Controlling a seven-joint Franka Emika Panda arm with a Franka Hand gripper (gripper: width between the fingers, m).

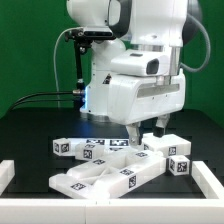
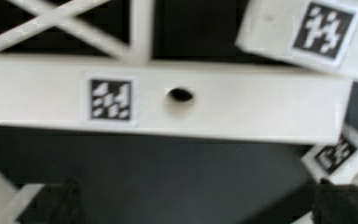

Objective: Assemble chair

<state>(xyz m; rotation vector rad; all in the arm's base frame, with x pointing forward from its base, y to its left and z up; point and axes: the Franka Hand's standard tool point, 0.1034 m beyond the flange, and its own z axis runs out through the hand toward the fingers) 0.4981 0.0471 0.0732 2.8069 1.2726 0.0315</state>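
Note:
The chair lies in loose white tagged parts on the black table. A large flat frame piece lies at the front. A tagged block sits at the exterior view's right, and another part lies just behind it. My gripper hangs just above these parts with its fingers apart and nothing between them. In the wrist view a white beam with a tag and a round hole lies ahead of my open gripper. A tagged block lies beyond the beam.
A small tagged block lies at the exterior view's left. The marker board lies behind the frame piece. A low white wall borders the table on the left, right and front. A black cable runs behind.

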